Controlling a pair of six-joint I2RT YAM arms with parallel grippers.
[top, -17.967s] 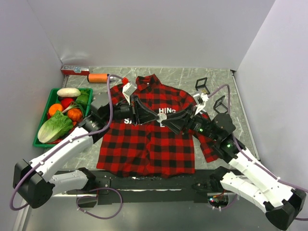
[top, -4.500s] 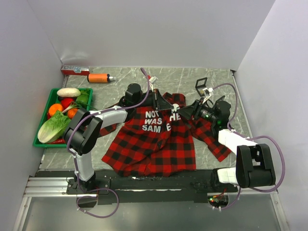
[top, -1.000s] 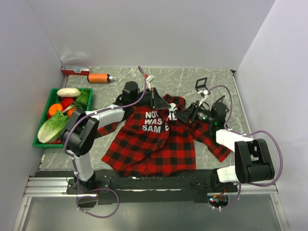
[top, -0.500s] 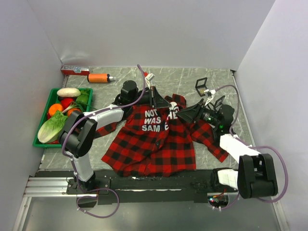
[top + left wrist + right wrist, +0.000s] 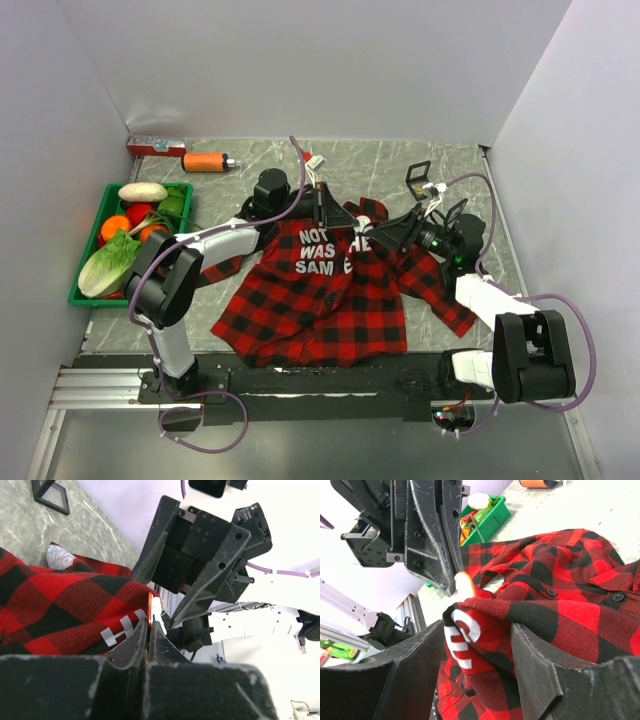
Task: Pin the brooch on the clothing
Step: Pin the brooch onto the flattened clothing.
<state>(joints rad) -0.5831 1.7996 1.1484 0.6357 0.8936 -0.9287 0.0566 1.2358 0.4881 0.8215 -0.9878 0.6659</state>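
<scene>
Brooch [image 5: 151, 611] clamped at the tips of the left gripper [image 5: 149, 624], pressed against the lifted shirt [image 5: 330, 290] fold straight ahead; right gripper [image 5: 477, 630], closing on that same fold, faces it tip to tip.

Our two arms reached inward, tips nearly meeting: left gripper [image 5: 324, 204] pinched closed, right gripper [image 5: 479, 630] closing on the clothing [image 5: 320, 292].
</scene>
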